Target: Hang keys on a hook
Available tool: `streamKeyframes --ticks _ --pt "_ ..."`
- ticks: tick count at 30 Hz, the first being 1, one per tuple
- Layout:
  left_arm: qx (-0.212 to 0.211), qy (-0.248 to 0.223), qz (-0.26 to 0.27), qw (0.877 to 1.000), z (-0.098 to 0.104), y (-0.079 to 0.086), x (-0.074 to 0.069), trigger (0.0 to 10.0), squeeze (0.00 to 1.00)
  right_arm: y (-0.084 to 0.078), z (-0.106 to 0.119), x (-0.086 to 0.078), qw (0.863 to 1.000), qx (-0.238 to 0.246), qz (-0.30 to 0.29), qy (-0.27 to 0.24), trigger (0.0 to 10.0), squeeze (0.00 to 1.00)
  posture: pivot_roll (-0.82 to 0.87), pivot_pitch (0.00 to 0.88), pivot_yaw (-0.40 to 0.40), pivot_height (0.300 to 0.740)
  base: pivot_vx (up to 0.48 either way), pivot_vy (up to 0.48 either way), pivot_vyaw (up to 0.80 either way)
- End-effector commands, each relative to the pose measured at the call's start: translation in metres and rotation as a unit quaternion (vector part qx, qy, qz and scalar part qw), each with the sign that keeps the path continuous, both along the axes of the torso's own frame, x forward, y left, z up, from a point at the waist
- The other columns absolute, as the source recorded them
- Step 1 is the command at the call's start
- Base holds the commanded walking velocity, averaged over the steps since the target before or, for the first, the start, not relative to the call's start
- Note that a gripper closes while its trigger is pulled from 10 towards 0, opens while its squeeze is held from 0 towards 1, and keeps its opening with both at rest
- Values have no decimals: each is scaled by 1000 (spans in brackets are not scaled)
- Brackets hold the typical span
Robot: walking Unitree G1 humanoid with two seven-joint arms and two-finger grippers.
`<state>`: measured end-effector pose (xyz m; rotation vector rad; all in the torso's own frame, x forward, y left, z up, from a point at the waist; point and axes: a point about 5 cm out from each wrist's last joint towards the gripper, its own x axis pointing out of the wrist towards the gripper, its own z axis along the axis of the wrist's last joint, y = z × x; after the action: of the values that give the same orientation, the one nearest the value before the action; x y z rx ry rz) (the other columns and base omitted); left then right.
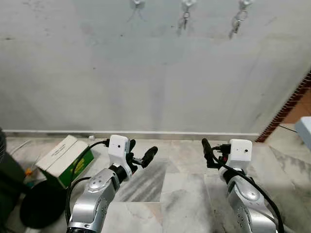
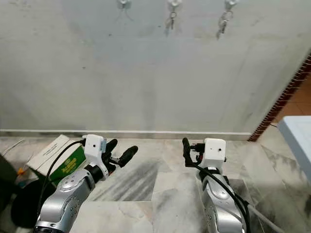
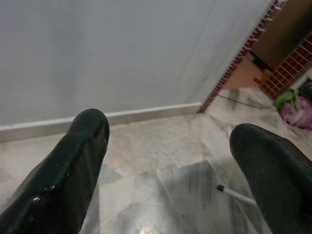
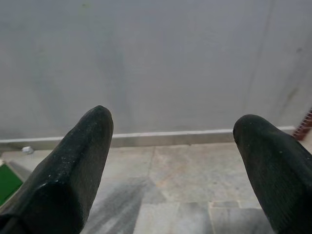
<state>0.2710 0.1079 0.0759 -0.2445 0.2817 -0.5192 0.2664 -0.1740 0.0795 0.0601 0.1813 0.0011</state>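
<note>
I see two small metal bunches of keys (image 1: 237, 23) dangling from white hooks (image 1: 189, 4) high on the smooth grey wall (image 1: 155, 73), far above both hands. My left gripper (image 1: 141, 151) and right gripper (image 1: 214, 150) hover spread and empty over marble floor (image 1: 180, 194); a green-and-white box (image 1: 65, 160) sits left of the left one

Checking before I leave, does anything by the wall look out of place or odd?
Mostly tidy. A green and white box lies askew on the marble floor by the wall. Keys already hang from two hooks; the left hook looks bare. Both grippers are open, holding nothing.
</note>
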Motion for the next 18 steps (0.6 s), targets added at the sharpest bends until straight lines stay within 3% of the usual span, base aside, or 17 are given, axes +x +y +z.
streamKeyframes --ticks 1,18 --pt "1 11 1 1000 -3 2 0 10000 0 1 1 1 1000 0 5 -1 10000 0 -69 60 25 740 0 0 -800" --pt "0 23 -1 1000 -4 2 1 10000 0 2 1 0 1000 2 5 2 10000 0 -78 70 26 740 0 0 -800"
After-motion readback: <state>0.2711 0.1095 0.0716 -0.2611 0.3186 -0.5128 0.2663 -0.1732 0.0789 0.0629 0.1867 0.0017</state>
